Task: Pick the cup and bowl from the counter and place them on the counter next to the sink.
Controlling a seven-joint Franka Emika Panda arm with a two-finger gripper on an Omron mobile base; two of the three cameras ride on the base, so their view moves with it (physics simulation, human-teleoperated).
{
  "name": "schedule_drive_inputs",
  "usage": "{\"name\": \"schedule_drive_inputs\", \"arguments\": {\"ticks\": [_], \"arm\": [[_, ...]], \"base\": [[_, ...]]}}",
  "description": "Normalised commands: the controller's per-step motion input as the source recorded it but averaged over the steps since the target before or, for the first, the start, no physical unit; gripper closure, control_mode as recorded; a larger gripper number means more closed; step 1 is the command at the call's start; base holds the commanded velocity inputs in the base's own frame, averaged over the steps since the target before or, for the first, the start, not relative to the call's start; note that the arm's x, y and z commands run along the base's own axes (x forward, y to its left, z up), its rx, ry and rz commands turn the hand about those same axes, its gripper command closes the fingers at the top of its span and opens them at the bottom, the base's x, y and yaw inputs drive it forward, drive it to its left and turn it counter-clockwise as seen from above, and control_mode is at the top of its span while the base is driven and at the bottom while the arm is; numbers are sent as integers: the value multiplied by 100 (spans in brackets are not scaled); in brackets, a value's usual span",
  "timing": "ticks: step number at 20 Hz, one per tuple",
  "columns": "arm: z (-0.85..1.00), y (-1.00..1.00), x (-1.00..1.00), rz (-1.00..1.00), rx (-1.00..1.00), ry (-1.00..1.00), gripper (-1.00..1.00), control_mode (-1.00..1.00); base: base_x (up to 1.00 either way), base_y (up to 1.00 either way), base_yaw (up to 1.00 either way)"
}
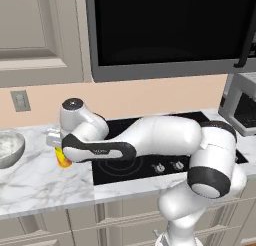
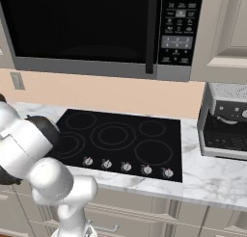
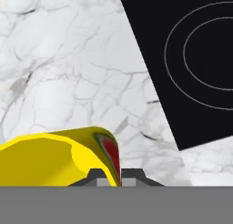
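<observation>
The small yellow cup with its red-orange patch is at the counter just left of the cooktop. My gripper comes down on it from above. In the hand view the cup sits low and left, and its red-patched wall runs between my two dark fingertips, which stand close together on it; the gripper is shut on the cup's rim. I cannot tell whether the cup rests on the marble or hangs just above it. The grey-white bowl stands at the far left. The sink is out of view.
The black glass cooktop lies right of the cup. A grey appliance stands on the counter at the far right. A microwave hangs above the cooktop. A wall outlet is behind the bowl.
</observation>
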Motion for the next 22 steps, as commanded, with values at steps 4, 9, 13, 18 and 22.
{"name": "schedule_drive_inputs", "arguments": {"ticks": [4,9,13,18,22], "arm": [[50,-48,-59,-3,0,6,100,-100],[14,-44,-55,0,0,4,100,-100],[35,-56,-54,0,0,0,100,-100],[50,-64,-18,1,0,0,100,-100],[9,-67,0,10,0,0,100,-100]], "base": [[0,0,0],[0,0,0],[0,0,0],[0,0,0],[0,0,0]]}}
